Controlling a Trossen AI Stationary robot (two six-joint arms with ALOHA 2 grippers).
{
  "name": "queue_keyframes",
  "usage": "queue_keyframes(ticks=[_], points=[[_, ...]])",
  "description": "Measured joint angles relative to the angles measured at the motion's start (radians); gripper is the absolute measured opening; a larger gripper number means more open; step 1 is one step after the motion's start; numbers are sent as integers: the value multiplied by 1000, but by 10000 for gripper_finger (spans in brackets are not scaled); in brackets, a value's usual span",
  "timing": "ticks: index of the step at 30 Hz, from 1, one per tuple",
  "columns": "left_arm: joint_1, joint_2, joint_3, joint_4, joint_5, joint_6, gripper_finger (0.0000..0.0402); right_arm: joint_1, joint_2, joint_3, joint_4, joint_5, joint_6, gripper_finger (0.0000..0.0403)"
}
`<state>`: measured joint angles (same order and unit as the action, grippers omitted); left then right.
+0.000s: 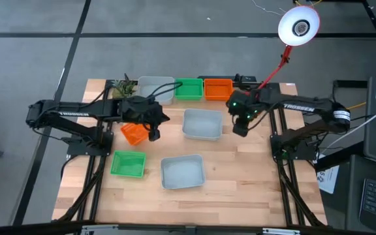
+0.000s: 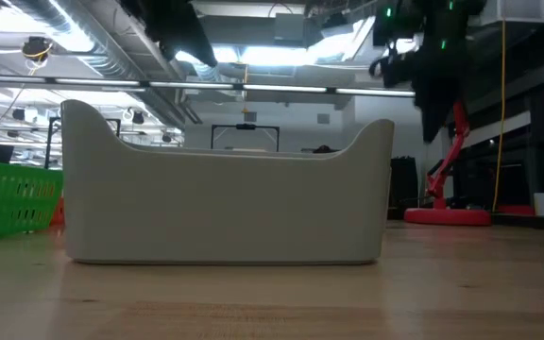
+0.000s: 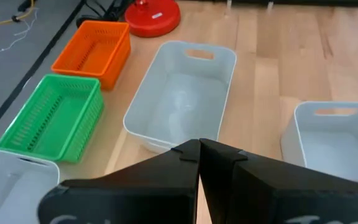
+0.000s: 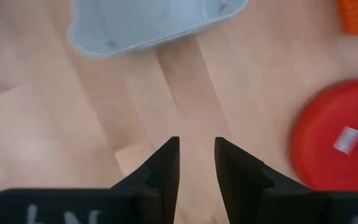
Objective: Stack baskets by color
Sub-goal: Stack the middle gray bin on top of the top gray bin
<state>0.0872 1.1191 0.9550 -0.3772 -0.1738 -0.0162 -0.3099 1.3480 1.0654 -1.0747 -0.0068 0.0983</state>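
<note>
Seven baskets were seen spread over the wooden table [image 1: 240, 196]. Along the far edge a row was formed by a pale grey basket [image 1: 155, 89], a green basket [image 1: 188, 89] and an orange basket [image 1: 218, 88], set side by side. A second grey basket [image 1: 203, 124] lay near the middle of the table, and a third grey basket [image 1: 182, 172] lay nearer the front edge, apart from it. A second green basket [image 1: 128, 164] was placed just left of that front grey one, and a second orange basket [image 1: 134, 134] lay tilted beyond it, partly covered by the left arm. No basket was seen nested in another.

The left gripper [image 1: 154, 134] was held above the table just beside the tilted orange basket, its fingers [image 3: 185, 163] pressed together with nothing between them. The right gripper [image 1: 240, 127] was held just right of the middle grey basket, its fingers [image 4: 166, 163] parted by a narrow gap over bare wood, nothing being gripped.

A red lamp base [image 4: 334, 143] was seen on the table near the right gripper, with the lamp head [image 1: 299, 26] raised beyond the far edge.
</note>
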Motion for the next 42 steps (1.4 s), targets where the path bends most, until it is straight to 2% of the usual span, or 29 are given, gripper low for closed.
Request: queue_keyframes(ticks=[6,13,16,20,24,30,35,39,42], points=[[1,0,0,-14,-1,1,0,-5,84,-157,337,51,59,100],[1,9,0,-13,-27,4,0,8,237,-133,695,57,42,100],[1,9,0,-18,-31,17,0,21,258,-72,679,5,0,100],[8,14,0,-58,-28,27,0,42,245,-5,471,-14,2,100],[49,101,0,-115,20,21,5,66,194,18,270,-3,14,100],[113,278,15,-68,84,37,64,88,68,-3,65,93,130,100],[146,381,127,-48,37,121,108,98,-42,-29,40,112,161,100],[193,467,237,-37,13,276,113,99,-119,-61,47,112,167,100],[237,543,302,-64,61,346,111,98,-166,-93,53,112,190,100]])
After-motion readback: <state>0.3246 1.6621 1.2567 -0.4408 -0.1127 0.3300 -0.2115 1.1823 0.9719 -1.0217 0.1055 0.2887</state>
